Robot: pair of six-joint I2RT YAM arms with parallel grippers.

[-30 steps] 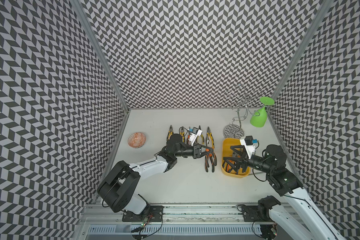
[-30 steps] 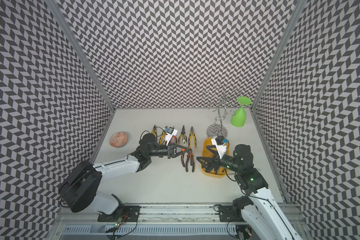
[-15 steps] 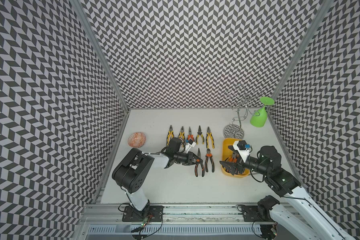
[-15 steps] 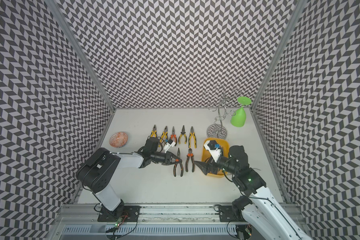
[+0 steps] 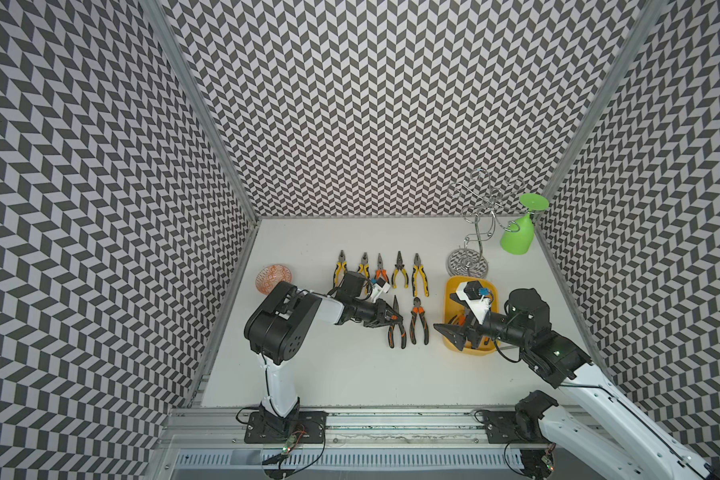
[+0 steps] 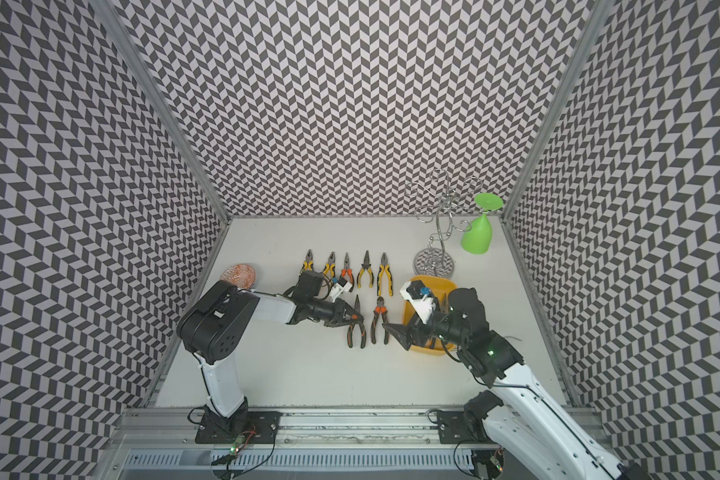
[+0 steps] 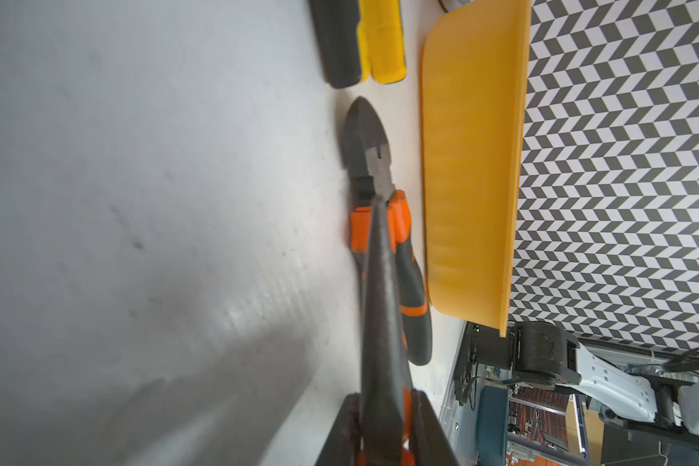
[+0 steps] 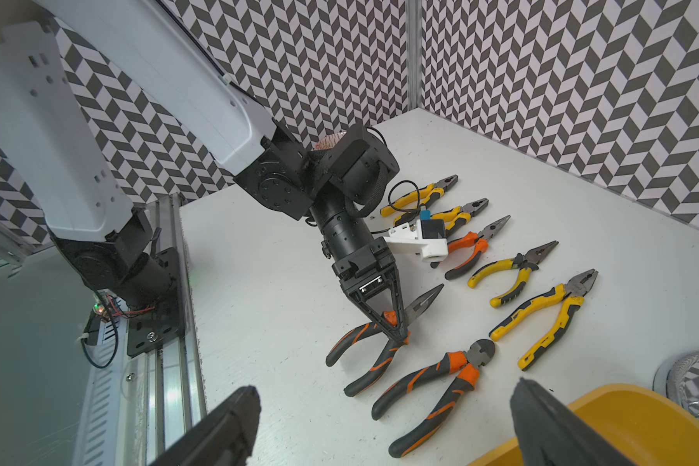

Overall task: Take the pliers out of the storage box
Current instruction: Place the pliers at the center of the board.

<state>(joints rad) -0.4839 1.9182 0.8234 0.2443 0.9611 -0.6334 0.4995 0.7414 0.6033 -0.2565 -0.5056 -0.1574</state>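
The left arm (image 5: 283, 328) rises from its base at the front rail, folds at the elbow and reaches toward the middle, with the wrist tilted down. The left gripper (image 8: 396, 329) is clamped tight on the joint of orange-handled pliers (image 8: 422, 301). The right arm (image 5: 558, 353) stretches in high from the front right. The right gripper (image 5: 453, 334) points toward the left one, its jaws spread wide.

A robotics lab cell: chevron-patterned wall panels (image 5: 371, 104), white table (image 5: 350, 374), aluminium mounting rail (image 5: 391, 419).
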